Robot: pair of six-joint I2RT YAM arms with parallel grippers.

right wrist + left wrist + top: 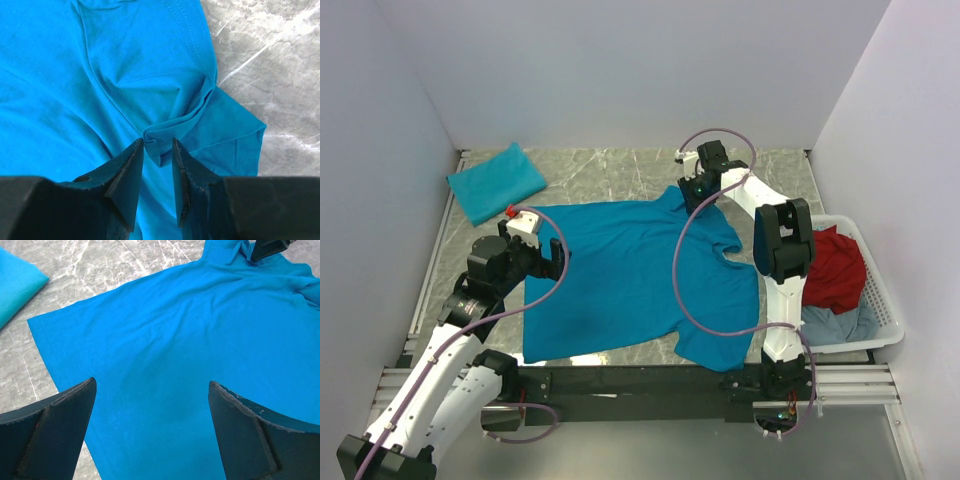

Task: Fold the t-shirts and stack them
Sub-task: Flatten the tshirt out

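Note:
A teal-blue t-shirt [620, 275] lies spread flat on the marble table, its neck to the right. A second teal t-shirt [495, 180] lies folded at the back left and also shows in the left wrist view [15, 285]. My left gripper [557, 262] hovers over the spread shirt's left part with its jaws wide open and empty [151, 382]. My right gripper [697, 190] is at the shirt's far sleeve. Its jaws [157, 141] stand narrowly apart around a bunched fold of cloth [165, 132] beside the sleeve [225, 125]. No neck label shows.
A white basket [882, 300] stands at the right edge of the table, holding a red cloth [835, 265] and a grey-blue cloth [835, 325]. White walls close in the table at the left, back and right. The right gripper's tip shows in the left wrist view [267, 247].

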